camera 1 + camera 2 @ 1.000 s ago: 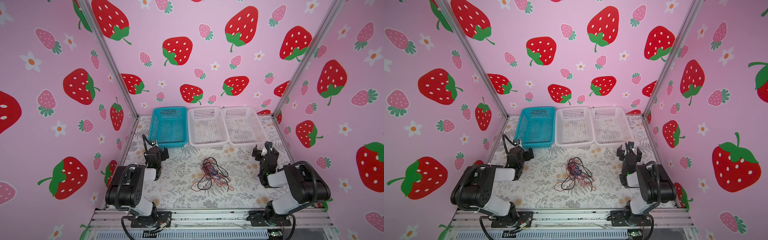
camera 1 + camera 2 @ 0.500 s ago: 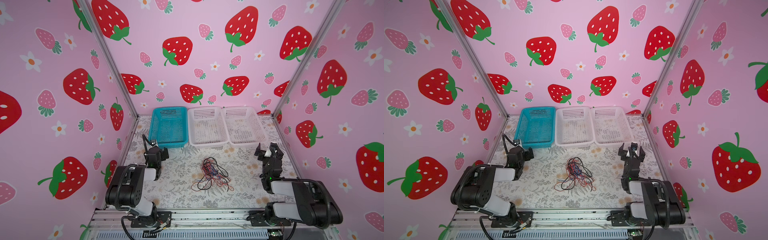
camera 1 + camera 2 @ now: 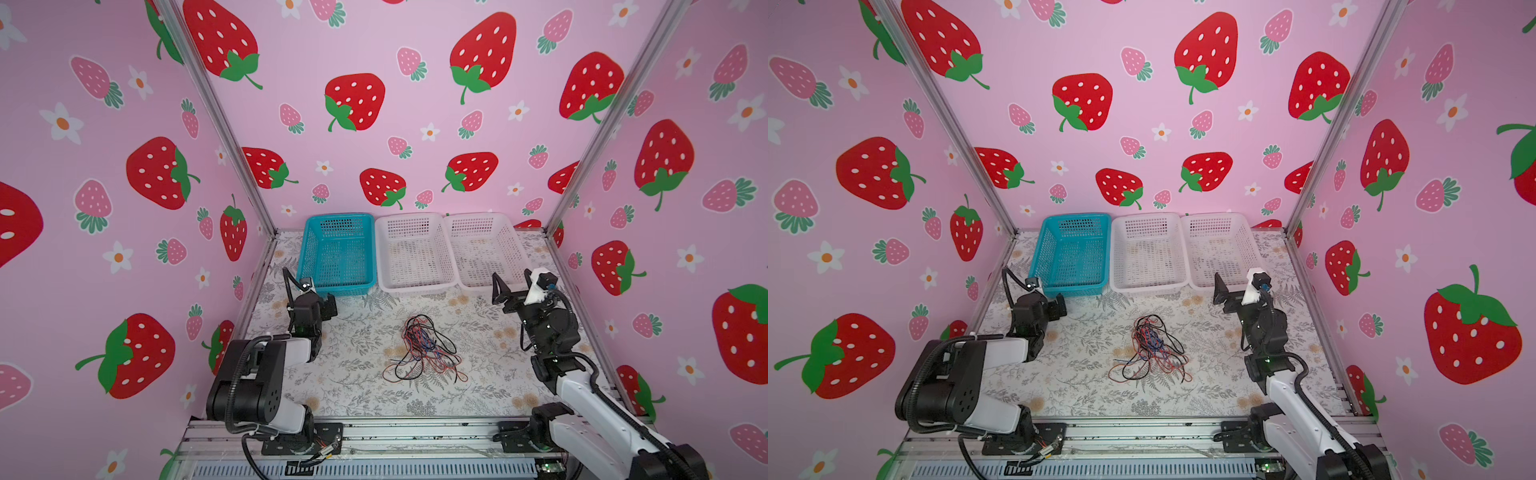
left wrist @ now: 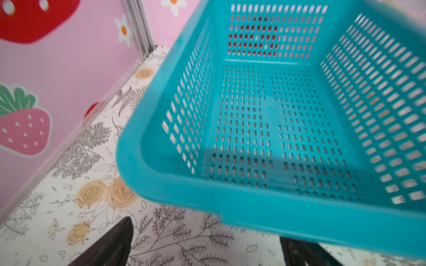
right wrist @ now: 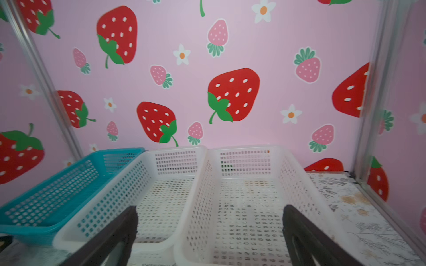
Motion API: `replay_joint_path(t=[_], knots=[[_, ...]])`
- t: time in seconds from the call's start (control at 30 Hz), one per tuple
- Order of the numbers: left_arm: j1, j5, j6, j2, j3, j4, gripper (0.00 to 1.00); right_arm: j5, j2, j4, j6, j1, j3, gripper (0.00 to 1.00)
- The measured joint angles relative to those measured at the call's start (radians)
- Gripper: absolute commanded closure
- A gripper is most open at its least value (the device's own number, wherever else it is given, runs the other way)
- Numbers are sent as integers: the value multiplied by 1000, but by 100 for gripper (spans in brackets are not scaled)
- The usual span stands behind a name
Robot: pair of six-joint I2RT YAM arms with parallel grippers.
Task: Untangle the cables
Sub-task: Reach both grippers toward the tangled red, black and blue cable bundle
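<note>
Change over the last second: the right arm unfolded from its tucked pose by the right edge of the table (image 3: 353,395) and lifted. The right gripper (image 3: 512,286) ended raised near the front rim of the right white basket (image 3: 478,218), facing the back edge. The left arm only just began to move, its elbow shifting slightly. The left gripper (image 3: 321,302) sat low near the left edge, just before the front wall of the blue basket (image 3: 336,287).

The cables (image 3: 424,353) lay where they had been, one loose red, black and blue snarl about the middle of the table, well apart from both grippers. Seen the same in both top views (image 3: 1150,351).

Meaning for the task, as a judgement: only the opening move had begun. No strand had been separated, and the right arm pointed at the baskets rather than down at the snarl, so it would need to swing in and drop.

Grippers: both stood wide apart. The right wrist view showed its two dark fingers (image 5: 110,237) spread with both white baskets beyond them and the blue basket at the left. Neither gripper held or touched anything. All three baskets looked empty.
</note>
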Motion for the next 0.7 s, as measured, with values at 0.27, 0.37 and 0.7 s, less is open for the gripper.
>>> replay_joint_path(t=[0.27,0.37,0.7], knots=[[-17,38,-16,-268,2,-160,1,-170,10,-75,218,42,-2,1],[-39,51,-47,-391,0,-227,1,-179,37,-136,217,111,34,1],[-100,100,-282,-774,66,-616,1,-193,230,-515,108,340,280,13]])
